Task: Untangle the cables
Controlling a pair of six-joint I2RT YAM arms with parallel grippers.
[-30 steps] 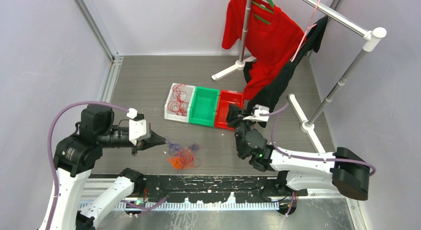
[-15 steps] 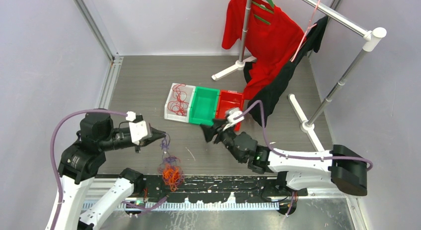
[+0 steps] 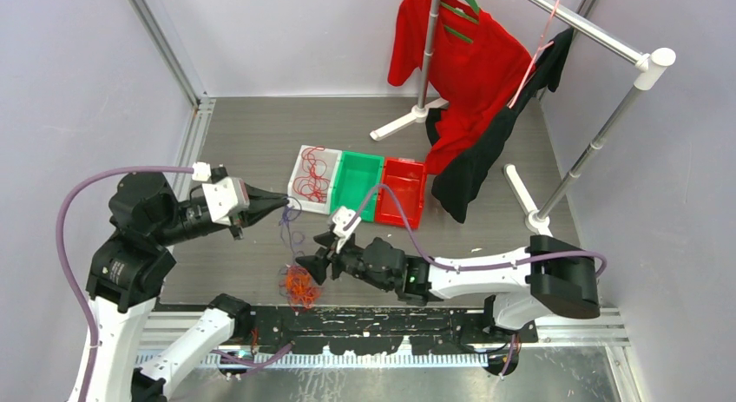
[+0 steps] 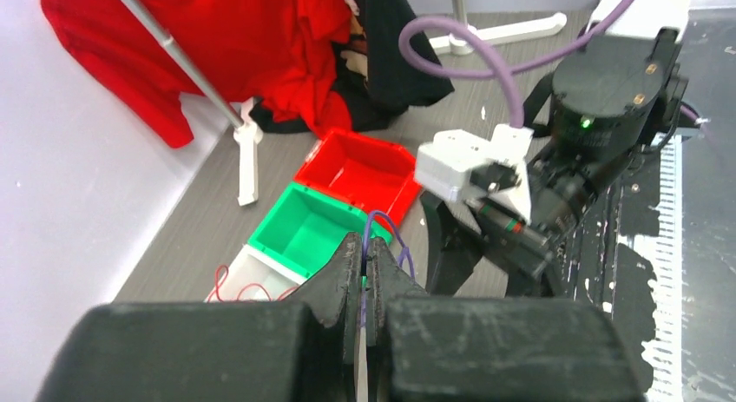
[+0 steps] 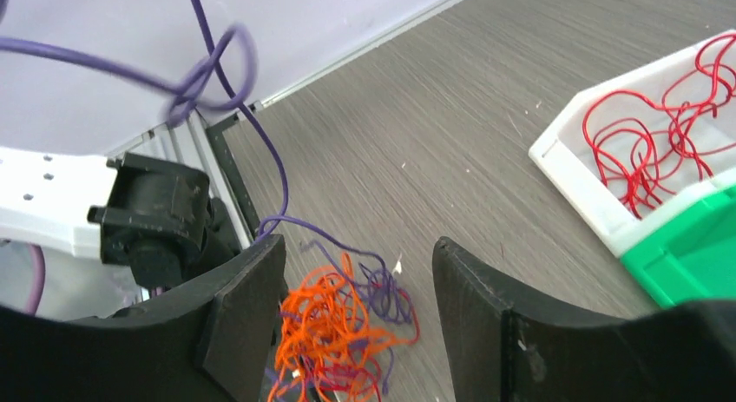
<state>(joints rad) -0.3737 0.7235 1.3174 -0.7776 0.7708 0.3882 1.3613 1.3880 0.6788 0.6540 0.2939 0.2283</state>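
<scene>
The cables [image 3: 299,289] are a small loose knot of very thin wire loops. Most are orange, with red and purple threaded through them. They lie on the grey tabletop [image 3: 252,141] at its near edge, close to the arm bases. From the right wrist the knot [image 5: 334,332] looks flat and open, with single loops sticking out at the sides.

One purple strand [image 5: 198,82] climbs out of the heap and runs up, twisting once on itself, to the left claw [image 3: 279,201]. That claw is raised above and to the left of the heap. From the left wrist its fingers [image 4: 343,267] are pressed together, with the purple loop pinched at their tips.

The right claw [image 3: 308,267] sits low, just to the right of the heap. Its fingers [image 5: 247,306] are spread wide, and in its own camera the heap shows in the gap between them, just beyond the tips. I cannot tell whether a finger touches the wires.

Farther back, well apart from the heap, stand a white bin [image 3: 296,187], a green bin [image 3: 358,185] and a red bin [image 3: 404,192], touching in a row. Several red loops [image 5: 651,150] lie inside the white one.
</scene>
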